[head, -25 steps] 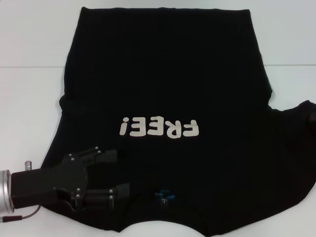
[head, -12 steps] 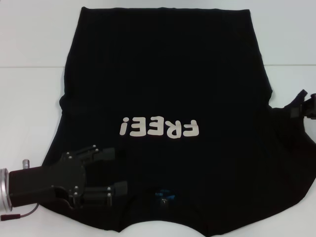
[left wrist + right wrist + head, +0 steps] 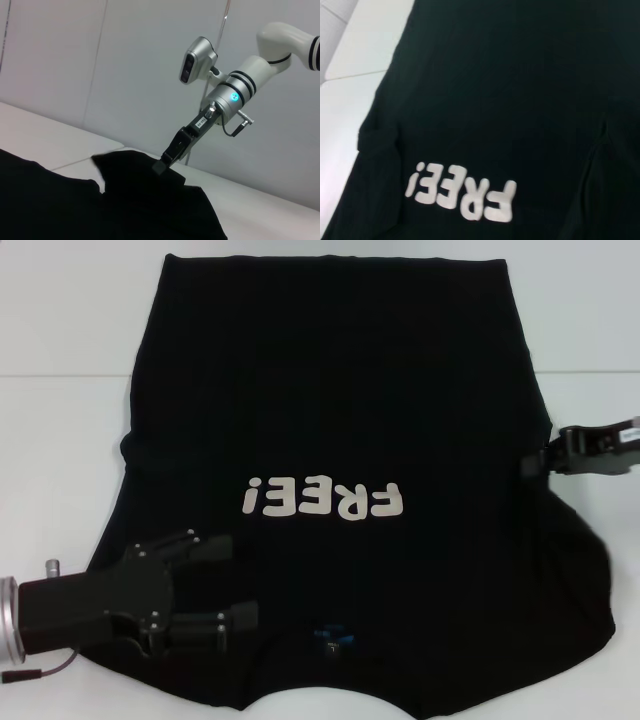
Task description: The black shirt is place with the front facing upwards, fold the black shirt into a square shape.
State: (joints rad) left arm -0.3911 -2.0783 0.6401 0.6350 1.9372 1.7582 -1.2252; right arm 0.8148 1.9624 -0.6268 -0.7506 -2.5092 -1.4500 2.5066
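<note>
Black shirt (image 3: 330, 420) flat; right gripper (image 3: 532, 464) pinching sleeve, left gripper (image 3: 235, 580) spread.

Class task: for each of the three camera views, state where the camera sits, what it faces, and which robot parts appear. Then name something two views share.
Head view: on the robot's head, looking down at the black shirt on the white table; shows the left gripper and right gripper.
Left wrist view: on the left arm, facing across the shirt toward the right gripper, pinching the shirt's raised edge.
Right wrist view: on the right arm, above the shirt; no robot parts.
Shared: the FREE! print in head and right wrist views.
</note>
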